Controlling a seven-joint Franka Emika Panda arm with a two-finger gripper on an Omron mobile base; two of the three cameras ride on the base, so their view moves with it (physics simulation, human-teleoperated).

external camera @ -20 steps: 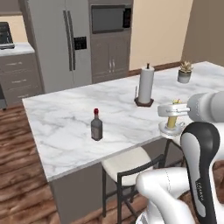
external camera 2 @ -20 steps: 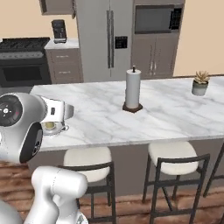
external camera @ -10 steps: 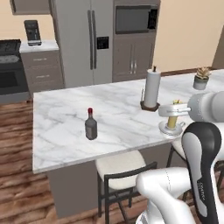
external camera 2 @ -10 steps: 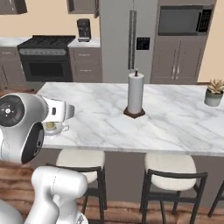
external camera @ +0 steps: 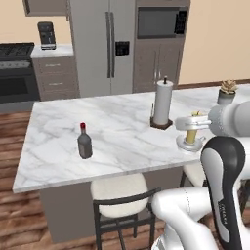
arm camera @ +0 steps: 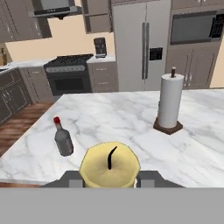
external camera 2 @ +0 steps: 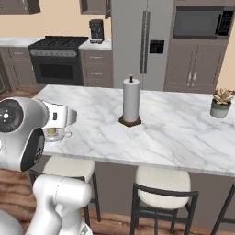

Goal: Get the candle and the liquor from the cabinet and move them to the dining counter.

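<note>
The end effector was clenched around the candle, whose pale-yellow top and dark wick sat directly between the two dark finger tips in the hand view. In the left base view the candle stood upright in its small silvery dish, which sat just over the near right part of the dining surface; whether the dish touched the marble could not be told. In the right base view the dish and candle showed just past the arm's white body, near the front left edge of the surface.

The liquor, a small squat grey glass bottle with a narrow neck and red cap, stood upright on the white, grey-veined marble, well apart from the candle and to its left. In the hand view the bottle stood beyond and left of the candle.

A tall white paper towel roll stood on a dark square base near the candle, farther back. A small potted plant sat in a grey pot near the far right edge. Round cushioned stools with dark frames stood along the near side.
</note>
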